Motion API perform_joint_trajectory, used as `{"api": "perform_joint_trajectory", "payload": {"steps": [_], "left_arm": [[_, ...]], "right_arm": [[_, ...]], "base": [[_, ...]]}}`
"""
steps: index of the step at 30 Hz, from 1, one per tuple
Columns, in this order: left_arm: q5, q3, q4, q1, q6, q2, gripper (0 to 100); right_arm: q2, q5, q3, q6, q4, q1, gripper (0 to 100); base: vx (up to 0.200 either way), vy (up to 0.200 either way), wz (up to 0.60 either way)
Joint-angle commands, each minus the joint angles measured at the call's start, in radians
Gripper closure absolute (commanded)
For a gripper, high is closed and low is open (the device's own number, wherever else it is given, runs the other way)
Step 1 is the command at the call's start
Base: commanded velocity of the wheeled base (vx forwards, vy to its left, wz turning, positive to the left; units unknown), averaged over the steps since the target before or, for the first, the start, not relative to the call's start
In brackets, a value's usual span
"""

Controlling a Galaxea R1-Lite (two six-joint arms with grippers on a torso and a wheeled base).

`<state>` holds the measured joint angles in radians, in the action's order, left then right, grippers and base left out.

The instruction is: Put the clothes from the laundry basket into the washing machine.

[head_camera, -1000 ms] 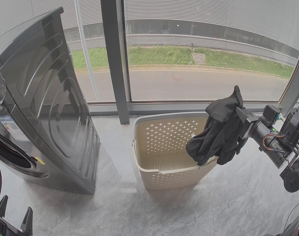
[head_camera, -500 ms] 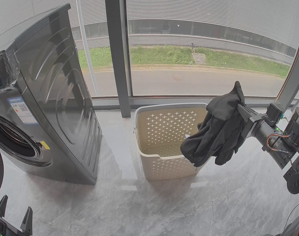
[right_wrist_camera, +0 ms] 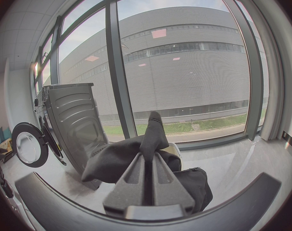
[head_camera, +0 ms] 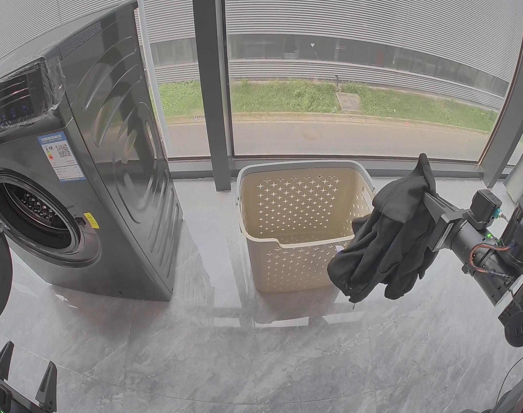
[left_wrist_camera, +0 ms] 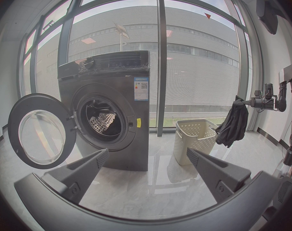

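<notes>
The glossy grey floor (head_camera: 284,362), veined like marble, carries everything here. The washing machine (head_camera: 118,162) is a dark grey metal box with pressed, curved ribs in its side panel. Its round door (left_wrist_camera: 41,130), a dark ring around a clear bulging window, is swung wide open, baring the perforated steel drum (left_wrist_camera: 102,121). On the front, above the opening, sits a white and blue rating label (head_camera: 60,156) with coloured bars and a square code; its print is too small to read. A small yellow sticker (head_camera: 91,220) lies beside the opening's rim, also unreadable. The control panel (head_camera: 14,101) at the top shows faint lit marks under crinkled clear film.

To the right of the washing machine, apart from it, stands the laundry basket (head_camera: 304,259): cream plastic, rectangular with rounded corners, its walls pierced with star-shaped holes.

Farther from the washing machine, past the basket's far side, a black garment (head_camera: 388,242) of soft, matte fabric hangs in loose folds clear of the floor. The right tool (right_wrist_camera: 148,158) is clamped on a bunched fold of it, which sticks out past the dark, wedge-shaped fingers.

The left tool (left_wrist_camera: 146,154) is low in front of the washing machine, its two pointed grey fingers spread apart, holding nothing.
</notes>
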<state>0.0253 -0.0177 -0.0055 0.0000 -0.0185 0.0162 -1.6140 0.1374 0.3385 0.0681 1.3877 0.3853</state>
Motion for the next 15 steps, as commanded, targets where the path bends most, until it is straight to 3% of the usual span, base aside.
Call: {"api": "perform_joint_trajectory", "payload": {"steps": [1,15], "left_arm": [[0.001,0.016,-0.001,0.000,-0.003,-0.016,0],[-0.001,0.016,-0.001,-0.002,-0.004,-0.016,0]], "right_arm": [[-0.014,0.011,0.010,0.001,0.002,-0.002,100],[-0.015,0.002,-0.006,0.006,0.002,0.007,100]], "base": [[0.000,0.200,0.00],[0.000,0.200,0.00]]}}
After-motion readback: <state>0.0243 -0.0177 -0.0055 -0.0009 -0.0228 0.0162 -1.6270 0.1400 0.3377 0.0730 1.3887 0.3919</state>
